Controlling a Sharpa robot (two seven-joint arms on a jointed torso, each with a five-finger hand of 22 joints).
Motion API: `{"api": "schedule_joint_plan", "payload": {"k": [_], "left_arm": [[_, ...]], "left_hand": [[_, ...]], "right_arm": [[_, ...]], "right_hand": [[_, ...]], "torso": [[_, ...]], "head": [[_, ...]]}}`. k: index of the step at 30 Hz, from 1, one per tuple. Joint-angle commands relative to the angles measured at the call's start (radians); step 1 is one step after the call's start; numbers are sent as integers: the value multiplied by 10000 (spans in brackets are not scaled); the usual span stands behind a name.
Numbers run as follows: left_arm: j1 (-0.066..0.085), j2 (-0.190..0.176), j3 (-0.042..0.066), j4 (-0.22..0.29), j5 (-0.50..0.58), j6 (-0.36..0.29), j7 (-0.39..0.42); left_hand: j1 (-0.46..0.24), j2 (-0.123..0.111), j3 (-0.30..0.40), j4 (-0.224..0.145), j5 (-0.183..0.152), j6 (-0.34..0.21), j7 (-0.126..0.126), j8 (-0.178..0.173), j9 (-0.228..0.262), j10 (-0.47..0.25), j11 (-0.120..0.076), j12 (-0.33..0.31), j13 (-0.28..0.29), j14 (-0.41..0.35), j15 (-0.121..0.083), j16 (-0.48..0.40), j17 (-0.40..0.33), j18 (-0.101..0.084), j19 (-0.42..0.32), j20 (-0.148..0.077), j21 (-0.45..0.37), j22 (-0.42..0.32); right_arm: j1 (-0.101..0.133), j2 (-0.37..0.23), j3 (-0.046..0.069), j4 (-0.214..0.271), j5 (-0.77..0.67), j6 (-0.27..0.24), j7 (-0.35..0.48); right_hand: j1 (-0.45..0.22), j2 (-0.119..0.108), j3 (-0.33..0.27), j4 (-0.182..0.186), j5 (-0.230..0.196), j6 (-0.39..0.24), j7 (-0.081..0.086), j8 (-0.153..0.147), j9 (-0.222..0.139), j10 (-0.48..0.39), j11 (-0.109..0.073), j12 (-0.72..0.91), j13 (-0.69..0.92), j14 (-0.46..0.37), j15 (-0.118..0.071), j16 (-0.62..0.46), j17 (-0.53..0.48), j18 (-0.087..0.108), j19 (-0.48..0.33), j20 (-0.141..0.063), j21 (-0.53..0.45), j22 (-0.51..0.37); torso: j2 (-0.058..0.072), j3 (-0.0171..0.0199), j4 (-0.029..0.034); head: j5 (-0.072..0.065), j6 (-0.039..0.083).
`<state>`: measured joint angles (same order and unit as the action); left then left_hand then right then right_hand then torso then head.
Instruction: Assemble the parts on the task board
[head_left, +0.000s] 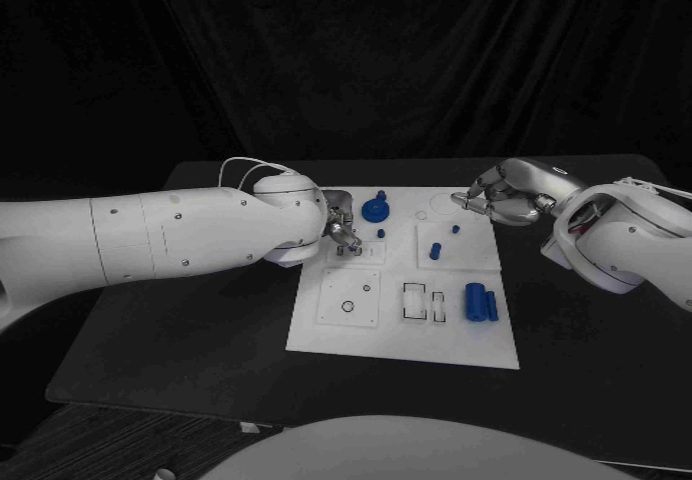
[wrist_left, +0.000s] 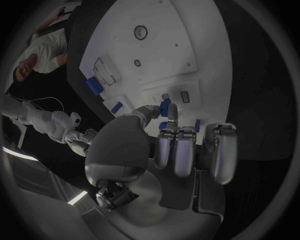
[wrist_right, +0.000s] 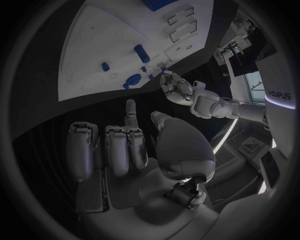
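White task board (head_left: 325, 330) carries small blue parts (head_left: 480, 301); two cylinders lie lengthwise near its right edge. Left hand (head_left: 339, 228) fingers curled; contents cannot tell. Right hand (head_left: 500, 200) curled, empty.

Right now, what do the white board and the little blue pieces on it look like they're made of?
The task board looks like matte white plastic, flat, with shaped recesses cut into it; painted metal is possible. The blue pieces look like smooth moulded or printed plastic: solid even colour, rounded edges, faint sheen. Neither can be told for sure.
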<state>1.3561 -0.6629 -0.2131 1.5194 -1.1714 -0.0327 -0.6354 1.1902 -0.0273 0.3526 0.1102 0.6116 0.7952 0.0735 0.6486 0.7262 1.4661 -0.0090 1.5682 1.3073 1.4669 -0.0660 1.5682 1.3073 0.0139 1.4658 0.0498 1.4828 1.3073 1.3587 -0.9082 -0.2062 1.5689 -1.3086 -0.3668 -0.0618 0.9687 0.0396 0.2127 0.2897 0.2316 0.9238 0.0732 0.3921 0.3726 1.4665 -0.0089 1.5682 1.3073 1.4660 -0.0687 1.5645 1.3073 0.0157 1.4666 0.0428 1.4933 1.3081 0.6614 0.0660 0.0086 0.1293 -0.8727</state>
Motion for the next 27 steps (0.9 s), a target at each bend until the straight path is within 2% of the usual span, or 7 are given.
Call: {"api": "schedule_joint_plan", "payload": {"k": [1,6,7,13,27], "left_arm": [[-50,15,8,-35,-110,-300,272],[-91,56,8,-102,-111,-533,426],[-95,67,8,-111,-111,-571,452],[-128,164,8,-186,-111,-714,622],[-373,322,9,-462,-113,-747,883]], "left_hand": [[-43,75,1596,-1548,53,84,-142,53,262,1047,-69,26,2635,1039,-50,26,2635,65,603,-98,60,2362],[-43,75,1596,-1548,53,84,-142,53,262,1047,-69,26,2635,1039,-50,26,2635,65,603,-98,60,2362],[-51,72,1597,-1546,51,88,-144,59,251,1047,-71,26,2635,1039,-51,26,2635,64,605,-98,64,2364],[-63,72,1605,-1545,51,94,-145,72,225,1047,-80,26,2635,1039,-54,26,2635,63,609,-100,70,2366],[-69,77,1611,-1543,45,92,-145,76,209,1047,-83,26,2635,1039,-57,26,2635,67,600,-102,54,2360]], "right_arm": [[-26,-21,7,15,-7,-72,-92],[-29,-26,7,17,-7,-104,-80],[-29,-28,7,19,-7,-108,-78],[-30,-53,7,32,-7,-149,-74],[-31,-137,7,79,-8,-216,-78]], "right_hand": [[88,1,61,12,28,-49,-8,50,15,1043,63,26,2635,989,60,-35,2419,72,559,62,-39,2324],[93,4,66,12,30,-48,-9,55,18,1043,63,26,2635,993,60,-28,2433,72,561,62,-37,2325],[93,4,66,12,30,-48,-9,55,18,1043,63,26,2635,993,60,-28,2433,72,561,62,-37,2325],[93,4,66,12,30,-48,-9,55,18,1043,63,26,2635,993,60,-28,2433,72,561,62,-37,2325],[108,22,83,15,33,-45,-12,70,29,1043,60,26,2635,994,58,-26,2437,69,566,62,-29,2328]], "torso": [[-72,27,5],[-87,27,2],[-121,27,-38],[-123,29,-35],[-137,31,-49]], "head": [[-4,1],[-20,1],[14,1],[2,1],[-100,1]]}}
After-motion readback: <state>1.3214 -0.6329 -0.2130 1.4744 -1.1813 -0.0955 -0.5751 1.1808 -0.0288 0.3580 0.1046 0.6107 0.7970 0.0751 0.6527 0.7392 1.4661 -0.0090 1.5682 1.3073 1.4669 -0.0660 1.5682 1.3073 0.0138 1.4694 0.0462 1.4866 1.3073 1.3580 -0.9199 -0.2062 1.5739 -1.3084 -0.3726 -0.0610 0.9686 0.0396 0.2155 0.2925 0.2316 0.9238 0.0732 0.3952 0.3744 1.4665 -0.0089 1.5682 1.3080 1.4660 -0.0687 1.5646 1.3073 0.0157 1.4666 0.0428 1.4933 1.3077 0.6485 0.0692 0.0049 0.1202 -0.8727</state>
